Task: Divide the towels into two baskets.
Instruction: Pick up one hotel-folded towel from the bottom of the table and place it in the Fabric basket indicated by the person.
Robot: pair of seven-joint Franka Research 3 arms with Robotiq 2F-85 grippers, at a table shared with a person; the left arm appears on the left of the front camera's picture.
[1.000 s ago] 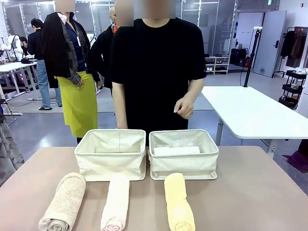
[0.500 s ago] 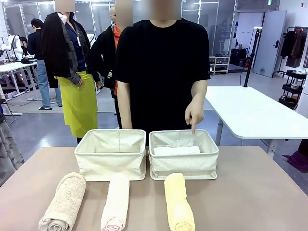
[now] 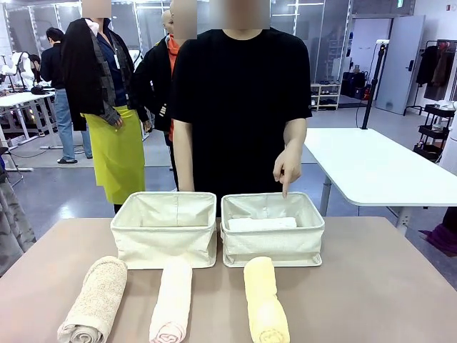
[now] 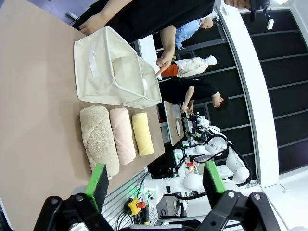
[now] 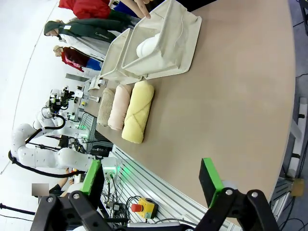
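Two cream canvas baskets stand side by side at mid-table, the left basket with nothing showing inside and the right basket holding a white towel. In front of them lie a tan towel, a cream towel and a yellow towel. The person's hand points a finger down over the right basket. My left gripper is open in the air, well back from the tan towel. My right gripper is open too, above the table edge short of the yellow towel.
The person in black stands right behind the baskets. Bare tabletop lies to the right of the yellow towel and left of the tan one. A white table stands farther back right, with other people at the back left.
The person's hand dropped from waist height and now points a finger down over the right basket. Towels and baskets have not moved.
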